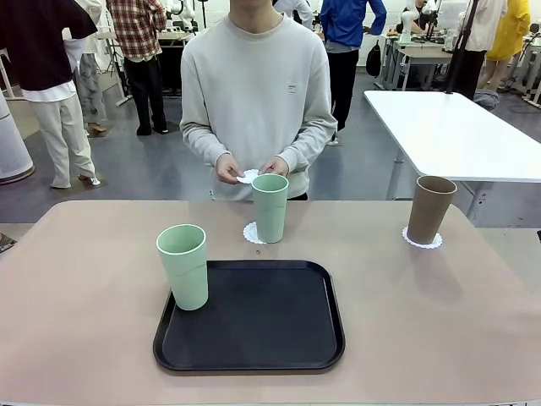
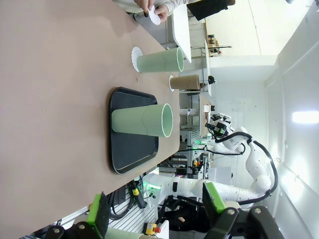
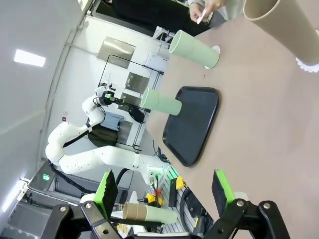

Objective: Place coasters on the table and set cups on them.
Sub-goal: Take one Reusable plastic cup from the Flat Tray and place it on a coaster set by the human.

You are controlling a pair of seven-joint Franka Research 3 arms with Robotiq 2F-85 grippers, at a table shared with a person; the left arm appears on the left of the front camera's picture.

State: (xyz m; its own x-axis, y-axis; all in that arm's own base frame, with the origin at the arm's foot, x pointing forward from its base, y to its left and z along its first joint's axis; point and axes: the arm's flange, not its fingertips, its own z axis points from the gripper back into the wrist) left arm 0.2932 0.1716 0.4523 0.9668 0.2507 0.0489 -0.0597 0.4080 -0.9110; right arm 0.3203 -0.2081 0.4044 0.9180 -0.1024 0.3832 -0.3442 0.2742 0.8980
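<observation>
A person's hands [image 1: 226, 167], upper centre, are holding a lacy white paper coaster [image 1: 248, 177]. The left gripper [image 2: 153, 200] and right gripper [image 3: 164, 188] are gaping wide, empty.

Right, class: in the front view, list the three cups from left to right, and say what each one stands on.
near mint green cup, at the left edge of the black tray → far mint green cup, on the middle coaster → brown cup, on the right coaster
</observation>
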